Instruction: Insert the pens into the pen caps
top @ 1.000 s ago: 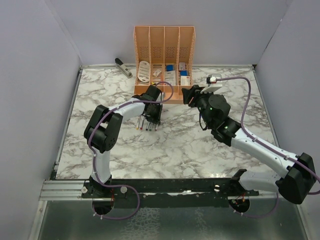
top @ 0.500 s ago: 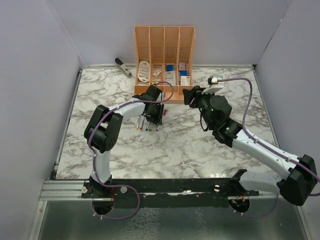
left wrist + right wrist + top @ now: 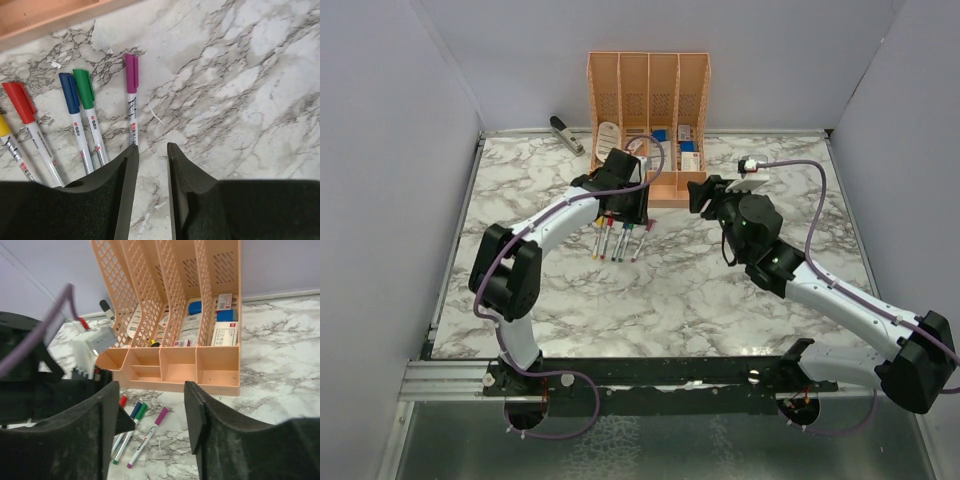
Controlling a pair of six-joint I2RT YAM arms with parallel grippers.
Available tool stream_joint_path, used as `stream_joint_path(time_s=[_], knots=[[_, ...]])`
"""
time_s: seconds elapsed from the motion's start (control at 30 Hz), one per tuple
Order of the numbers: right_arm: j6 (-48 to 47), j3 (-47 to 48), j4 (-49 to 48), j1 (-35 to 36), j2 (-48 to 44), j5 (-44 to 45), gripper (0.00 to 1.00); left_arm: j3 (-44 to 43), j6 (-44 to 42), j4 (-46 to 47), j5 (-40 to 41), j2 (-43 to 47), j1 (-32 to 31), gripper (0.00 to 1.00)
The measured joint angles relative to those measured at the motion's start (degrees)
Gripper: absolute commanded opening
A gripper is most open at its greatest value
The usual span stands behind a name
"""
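Several pens lie side by side on the marble in front of the organizer, each wearing its cap: yellow [image 3: 3,128], red [image 3: 19,101], blue [image 3: 69,92], green [image 3: 84,89] and magenta [image 3: 131,73]. From above the row [image 3: 618,241] fans out, the magenta pen [image 3: 640,243] rightmost. My left gripper [image 3: 152,150] hovers just above the pens' far ends [image 3: 624,208], its jaws a narrow gap apart with only marble between. My right gripper [image 3: 152,390] hangs to the right [image 3: 700,192], half open and empty, facing the pens [image 3: 148,432].
The orange organizer [image 3: 648,100] with white and blue stationery stands at the back, its low front trays [image 3: 170,365] right behind the pens. A grey stapler [image 3: 566,134] lies at the back left. Purple walls close three sides.
My left gripper's jaws have parted and it has pulled back toward the organizer, leaving the magenta pen lying at the right of the row. The right arm has barely moved.
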State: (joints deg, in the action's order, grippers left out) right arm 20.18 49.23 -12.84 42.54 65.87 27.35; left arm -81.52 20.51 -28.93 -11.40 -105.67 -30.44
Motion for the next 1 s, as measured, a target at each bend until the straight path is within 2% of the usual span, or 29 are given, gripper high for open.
stream_joint_path(time_s=[0.07,0.17,0.27,0.3,0.33,0.4,0.43,0.47,0.73,1.0], knots=[[0.7,-0.1,0.5,0.0,0.0,1.8,0.64,-0.1,0.2,0.1,0.0,2.7,0.4,0.33],[1.2,-0.4,1.7,0.0,0.0,5.5,0.65,0.1,0.2,0.2,0.0,6.1,1.7,0.34],[1.3,-1.2,2.9,-1.0,0.0,8.0,0.66,2.6,0.0,1.4,0.0,9.7,5.8,0.37],[1.4,-1.6,3.2,-1.8,0.0,8.4,0.67,4.1,-0.1,2.2,0.0,11.1,8.1,0.42],[1.7,-2.0,3.7,-3.0,0.0,8.7,0.67,5.5,-0.4,2.6,0.0,12.0,10.0,0.5],[2.4,-2.8,5.0,-6.4,-0.1,8.6,0.68,7.3,-1.2,3.1,0.1,13.0,12.9,0.76],[2.7,-3.1,5.7,-8.1,-0.2,8.5,0.68,9.0,-1.3,3.7,0.1,13.7,15.7,0.95],[3.2,-3.6,6.4,-10.2,-0.4,8.3,0.69,10.3,-2.0,4.2,0.2,14.0,17.7,0.98],[7.3,-6.3,10.9,-29.0,-2.3,4.0,0.74,15.0,-5.4,6.2,3.0,18.9,27.2,0.99],[10.4,-6.9,12.7,-41.0,-1.8,-2.0,0.77,15.7,-10.0,7.1,8.0,20.1,33.8,0.99]])
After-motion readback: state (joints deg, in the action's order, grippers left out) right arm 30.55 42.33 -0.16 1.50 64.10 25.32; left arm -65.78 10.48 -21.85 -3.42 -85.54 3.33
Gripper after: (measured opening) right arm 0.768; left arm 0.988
